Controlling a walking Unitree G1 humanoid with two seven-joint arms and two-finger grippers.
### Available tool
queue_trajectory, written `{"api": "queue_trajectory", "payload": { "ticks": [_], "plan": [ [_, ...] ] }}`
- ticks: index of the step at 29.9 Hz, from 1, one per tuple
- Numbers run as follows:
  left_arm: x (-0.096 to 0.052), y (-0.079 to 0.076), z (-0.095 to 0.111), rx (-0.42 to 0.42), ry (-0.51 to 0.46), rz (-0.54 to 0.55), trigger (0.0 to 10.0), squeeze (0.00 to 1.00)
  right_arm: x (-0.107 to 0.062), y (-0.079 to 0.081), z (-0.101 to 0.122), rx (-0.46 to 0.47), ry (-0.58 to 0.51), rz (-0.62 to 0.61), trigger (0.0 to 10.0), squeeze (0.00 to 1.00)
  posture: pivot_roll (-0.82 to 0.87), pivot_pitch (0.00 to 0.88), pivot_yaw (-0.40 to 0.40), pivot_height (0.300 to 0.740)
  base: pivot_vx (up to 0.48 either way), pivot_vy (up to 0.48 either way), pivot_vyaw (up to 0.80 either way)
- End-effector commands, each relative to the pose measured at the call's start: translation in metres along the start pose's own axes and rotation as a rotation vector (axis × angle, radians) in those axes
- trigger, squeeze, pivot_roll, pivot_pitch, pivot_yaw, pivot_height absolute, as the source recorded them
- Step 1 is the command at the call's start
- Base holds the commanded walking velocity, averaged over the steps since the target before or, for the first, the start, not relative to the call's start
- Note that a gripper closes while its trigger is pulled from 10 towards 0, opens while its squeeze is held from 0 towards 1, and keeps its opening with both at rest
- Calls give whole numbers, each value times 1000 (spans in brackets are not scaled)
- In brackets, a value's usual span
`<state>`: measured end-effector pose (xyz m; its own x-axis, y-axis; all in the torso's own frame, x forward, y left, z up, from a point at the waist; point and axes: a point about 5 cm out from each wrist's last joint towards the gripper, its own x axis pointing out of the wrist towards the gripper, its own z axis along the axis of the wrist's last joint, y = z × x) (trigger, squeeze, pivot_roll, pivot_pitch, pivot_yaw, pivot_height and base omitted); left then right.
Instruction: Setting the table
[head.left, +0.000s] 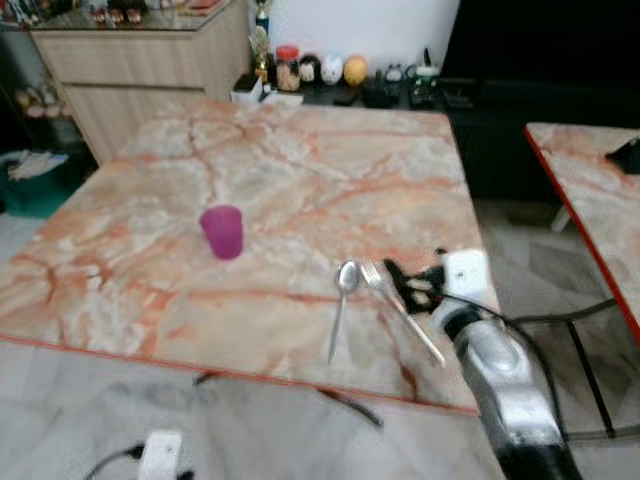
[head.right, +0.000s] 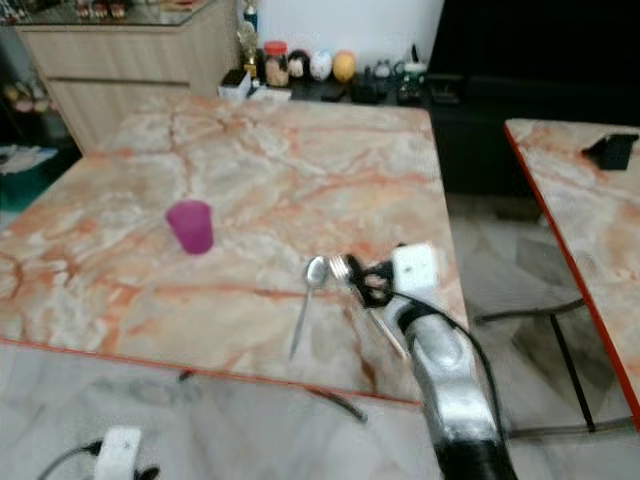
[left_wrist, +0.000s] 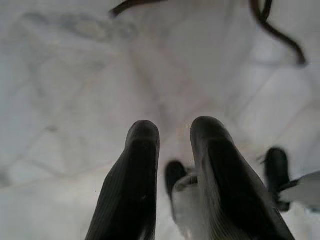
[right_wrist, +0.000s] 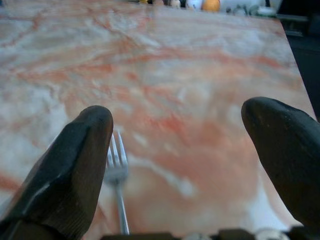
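Observation:
A fork (head.left: 420, 335) and a spoon (head.left: 340, 305) lie side by side near the front right of the marble table (head.left: 300, 170). A pink cup (head.left: 223, 231) stands upright to their left. My right gripper (head.left: 408, 284) is open and low over the table, just right of the fork's tines. In the right wrist view the fork (right_wrist: 118, 185) lies close beside one finger (right_wrist: 75, 170), with nothing held between the two. My left gripper (left_wrist: 175, 135) hangs idle over the floor, its fingers close together and holding nothing.
A second marble table (head.left: 590, 190) with a black object (head.left: 628, 155) stands to the right across a narrow gap of floor. Jars and ornaments (head.left: 320, 70) line a low shelf behind the table. A wooden cabinet (head.left: 130, 70) is at back left. The tables' dark metal legs stand on the floor.

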<state>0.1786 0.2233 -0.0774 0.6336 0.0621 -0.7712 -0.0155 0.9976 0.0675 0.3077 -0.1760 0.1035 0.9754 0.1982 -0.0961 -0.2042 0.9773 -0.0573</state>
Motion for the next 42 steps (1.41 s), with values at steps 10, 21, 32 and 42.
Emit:
{"api": "queue_trajectory", "payload": {
  "ticks": [10,21,32,42],
  "plan": [
    [-5,10,-14,3,50,24,10000,0,3,1,-7,-45,125,16,10000,0,-68,0,-3,740,0,0,0],
    [-6,14,-15,6,60,31,10000,0,2,-1,-16,-50,293,86,10000,0,-67,0,1,740,0,0,0],
    [-6,17,-14,8,59,34,10000,0,-1,-2,-20,-46,363,112,10000,0,-68,0,7,740,0,0,0],
    [-5,17,-12,13,56,32,10000,0,-3,1,-20,-47,379,176,0,0,-69,0,8,740,0,0,0]
  ]
}}
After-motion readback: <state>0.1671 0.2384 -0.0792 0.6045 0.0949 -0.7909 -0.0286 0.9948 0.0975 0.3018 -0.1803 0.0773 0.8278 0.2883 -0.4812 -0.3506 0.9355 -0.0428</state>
